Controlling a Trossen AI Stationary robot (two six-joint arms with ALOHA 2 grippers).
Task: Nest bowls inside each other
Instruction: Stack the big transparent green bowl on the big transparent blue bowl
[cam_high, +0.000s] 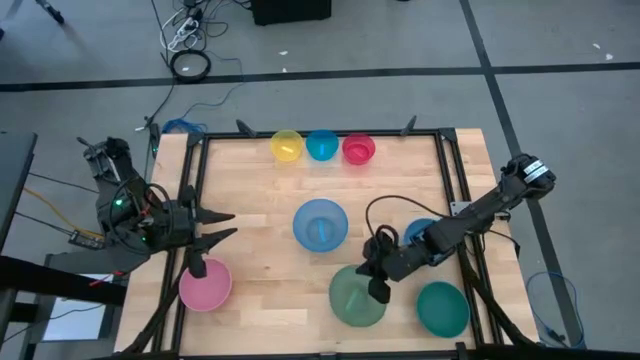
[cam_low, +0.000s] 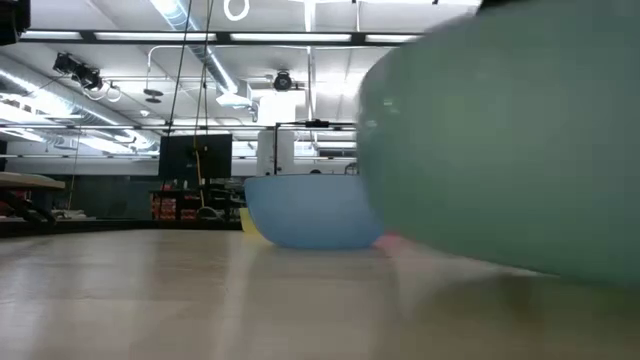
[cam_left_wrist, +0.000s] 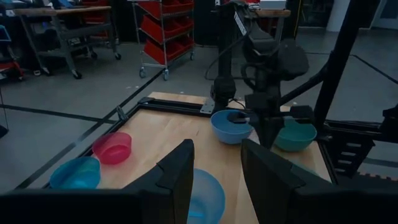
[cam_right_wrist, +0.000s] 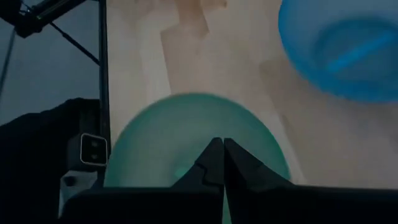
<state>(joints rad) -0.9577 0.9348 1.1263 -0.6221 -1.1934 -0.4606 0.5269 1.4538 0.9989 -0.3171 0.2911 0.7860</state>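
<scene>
My right gripper (cam_high: 378, 290) (cam_right_wrist: 219, 144) is shut over the green bowl (cam_high: 352, 297) (cam_right_wrist: 186, 134) near the table's front. The same green bowl (cam_low: 510, 140) fills the right of the low view and looks tipped. The light blue bowl (cam_high: 320, 223) (cam_low: 310, 212) stands on its base mid-table, the teal bowl (cam_high: 442, 308) at the front right, and the pink bowl (cam_high: 205, 283) at the front left. A blue bowl (cam_high: 420, 232) is partly hidden under the right arm. Small yellow (cam_high: 287, 145), blue (cam_high: 321, 145) and magenta (cam_high: 358, 149) bowls line the far edge. My left gripper (cam_high: 225, 226) (cam_left_wrist: 217, 149) waits open at the left. My right gripper has its fingers shut on the green bowl's wall near the rim (cam_right_wrist: 239, 134), on the side toward the table's right edge. It comes slanting down from the right. The fingers hide the exact place of contact. In the low view the bowl's underside (cam_low: 520, 262) slants, tipped off the table.
Black frame rails (cam_high: 445, 170) run along the table's sides and far edge. Bare wood (cam_high: 260, 250) lies between the pink and light blue bowls. Cables lie on the floor beyond the table, and shelving stands in the room behind.
</scene>
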